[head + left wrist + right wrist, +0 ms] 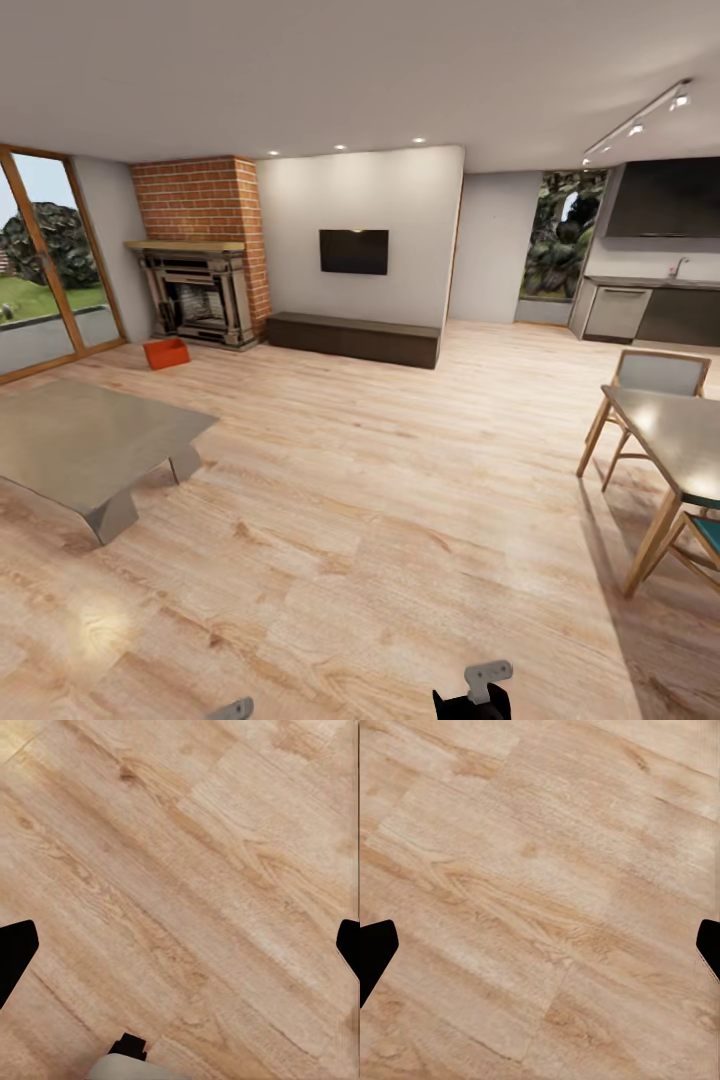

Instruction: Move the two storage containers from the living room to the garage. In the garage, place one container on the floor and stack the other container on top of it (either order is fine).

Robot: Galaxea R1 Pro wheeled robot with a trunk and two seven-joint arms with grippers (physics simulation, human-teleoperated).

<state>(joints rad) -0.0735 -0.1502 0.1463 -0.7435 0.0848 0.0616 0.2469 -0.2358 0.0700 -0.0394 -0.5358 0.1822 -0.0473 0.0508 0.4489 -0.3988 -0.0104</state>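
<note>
Lying by the fireplace point(200, 290), one storage container point(166, 352) sits far from both wide-spread, empty claws point(180, 945) point(540, 945).

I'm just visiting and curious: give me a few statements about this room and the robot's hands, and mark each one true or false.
1. An orange-red storage container sits on the wood floor near the fireplace. True.
2. The container is held in the right gripper. False: that gripper's fingers are spread wide with bare floor between them.
3. A dark screen hangs on the white wall above a long low cabinet. True.
4. The left gripper is shut. False: its fingers stand far apart, open.
5. The container rests on the grey low table. False: it is on the floor, farther off.
</note>
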